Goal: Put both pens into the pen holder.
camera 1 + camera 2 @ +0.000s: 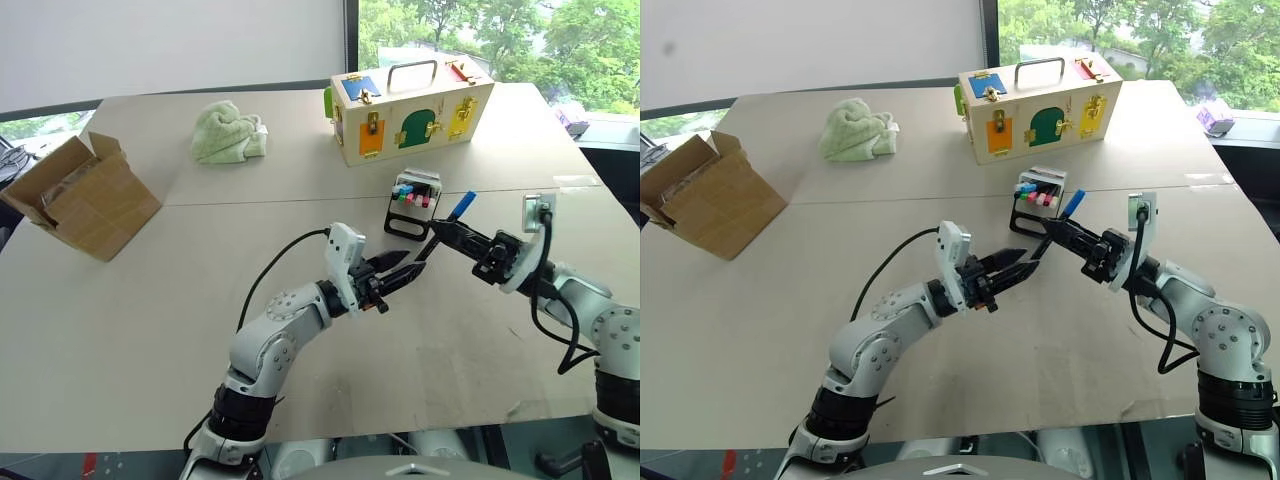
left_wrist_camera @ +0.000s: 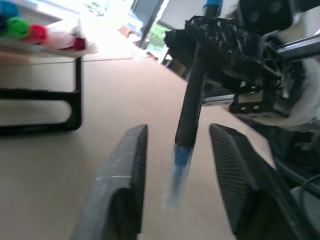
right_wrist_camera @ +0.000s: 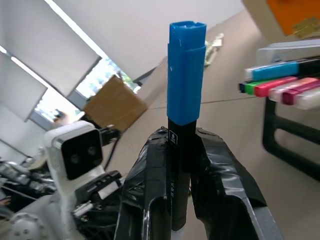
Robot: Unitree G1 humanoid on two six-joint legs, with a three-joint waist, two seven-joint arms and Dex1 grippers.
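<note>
— Right wrist view has the blue-capped pen (image 3: 186, 100) pinched between the right gripper (image 3: 187, 150) jaws, barrel gripped below the cap, cap end sticking out past the tips.

— And the left gripper (image 1: 398, 272)?

— Its jaws stand parted on either side of the pen's lower end, touching nothing as far as I can see. So the pen sits in the right gripper alone; this looks like a hand-over between the arms, with the right one now carrying.

— Where is the pen holder (image 1: 413, 206)?

— On the counter (image 1: 180, 300), just beyond the two grippers and in front of the cream wooden box (image 1: 410, 110). Its white top already carries several markers with pink, green and red caps.

— The second pen, the orange one?

— I cannot pick it out for certain; it may be among those in the rack, but the caps are too small to tell.

— Next move, then?

— I'd judge the left gripper should draw clear, then the right must tip the pen toward upright and line it up over a free slot.

— Anything in the way?

— The markers already racked crowd the slots, and the left jaws sit close by the pen's tail. The green cloth (image 1: 228, 133) and cardboard box (image 1: 80, 195) lie well apart.
</note>
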